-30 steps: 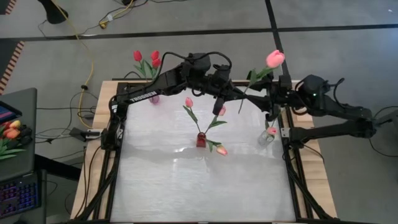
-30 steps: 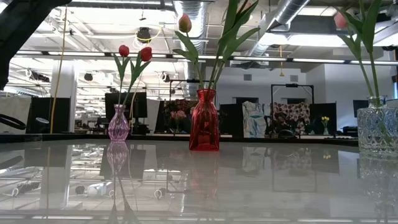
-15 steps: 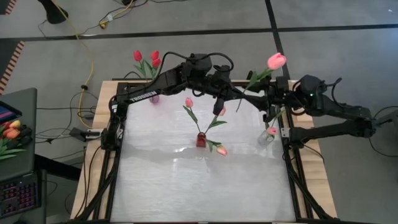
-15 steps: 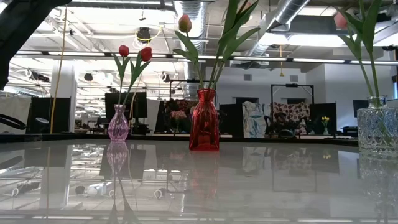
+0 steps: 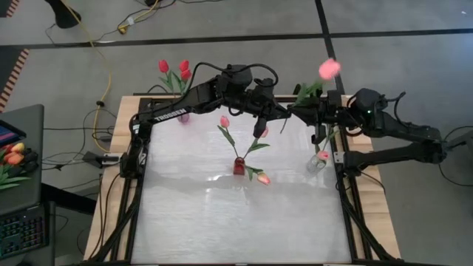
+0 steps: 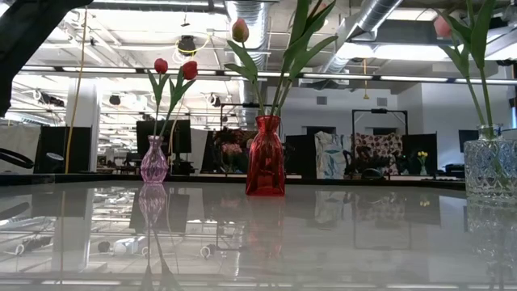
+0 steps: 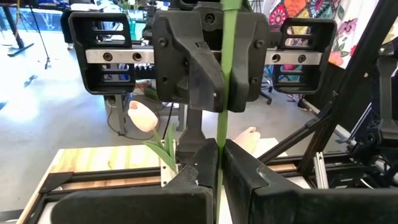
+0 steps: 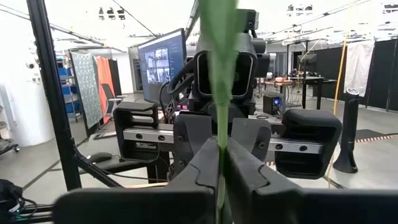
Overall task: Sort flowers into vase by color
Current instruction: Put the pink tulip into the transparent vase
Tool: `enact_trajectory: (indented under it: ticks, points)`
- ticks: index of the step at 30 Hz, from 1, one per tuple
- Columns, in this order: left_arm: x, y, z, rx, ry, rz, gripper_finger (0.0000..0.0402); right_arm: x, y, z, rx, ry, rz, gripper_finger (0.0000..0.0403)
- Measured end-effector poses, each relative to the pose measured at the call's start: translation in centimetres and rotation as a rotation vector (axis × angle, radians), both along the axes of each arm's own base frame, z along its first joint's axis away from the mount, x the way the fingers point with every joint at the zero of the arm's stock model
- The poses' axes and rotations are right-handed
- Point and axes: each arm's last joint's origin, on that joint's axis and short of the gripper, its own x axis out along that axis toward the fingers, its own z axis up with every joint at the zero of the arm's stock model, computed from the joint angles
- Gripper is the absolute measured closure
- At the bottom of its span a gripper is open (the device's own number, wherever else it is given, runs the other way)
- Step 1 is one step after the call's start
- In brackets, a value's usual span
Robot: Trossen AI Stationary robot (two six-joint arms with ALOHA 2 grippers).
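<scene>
High view, both claws, left claw (image 5: 284, 111), right claw (image 5: 297, 112), clamping pink tulip (image 5: 328, 68) stem, far edge.

Both arms are dark, almost black, made of angular segments. The left arm (image 5: 185, 100) carries white "TROSSEN" lettering on its long link, and a black cable loops over its wrist. The right arm (image 5: 399, 133) shows a small green light on its wrist housing. Each gripper body has a silver rail with small screws, between two black slotted blocks.
</scene>
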Motion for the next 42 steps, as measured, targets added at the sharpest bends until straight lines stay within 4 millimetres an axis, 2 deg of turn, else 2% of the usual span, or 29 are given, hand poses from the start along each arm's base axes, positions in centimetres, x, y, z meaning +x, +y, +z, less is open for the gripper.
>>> enact_trajectory:
  ticks: [3, 8, 14, 20, 25, 36, 39, 42]
  points:
    - [0.0, 0.0, 0.0, 0.011, -0.002, 0.000, 0.0400, 0.0, 0.0, 0.0, 0.003, 0.000, -0.016, 0.0376]
    - [0.0, 0.0, 0.0, 0.015, -0.003, 0.000, 0.0387, 0.0, -0.1, 0.0, 0.006, 0.000, -0.017, 0.0371]
    - [-0.1, 0.1, 0.1, 0.058, -0.013, -0.011, 0.0333, -0.4, 0.0, 0.1, 0.007, -0.004, -0.017, 0.0371]
    - [-1.5, 0.9, 1.2, 0.051, -0.007, 0.015, 0.0254, -2.8, 0.3, 0.3, 0.028, 0.007, -0.057, 0.0373]
    - [-2.7, 1.9, 1.4, 0.029, 0.047, 0.047, 0.0216, -5.6, 0.6, 0.3, 0.082, 0.016, -0.118, 0.0372]
    - [-3.3, 2.6, 1.3, 0.034, 0.074, 0.050, 0.0207, -9.5, 1.2, 0.3, 0.116, -0.018, -0.132, 0.0371]
    - [-3.8, 2.6, 1.8, 0.053, 0.067, 0.071, 0.0207, -10.3, 1.4, 0.0, 0.140, -0.001, -0.129, 0.0374]
    - [-5.0, 2.4, 3.1, 0.114, 0.035, 0.122, 0.0207, -11.1, 1.5, -0.3, 0.151, 0.007, -0.142, 0.0374]
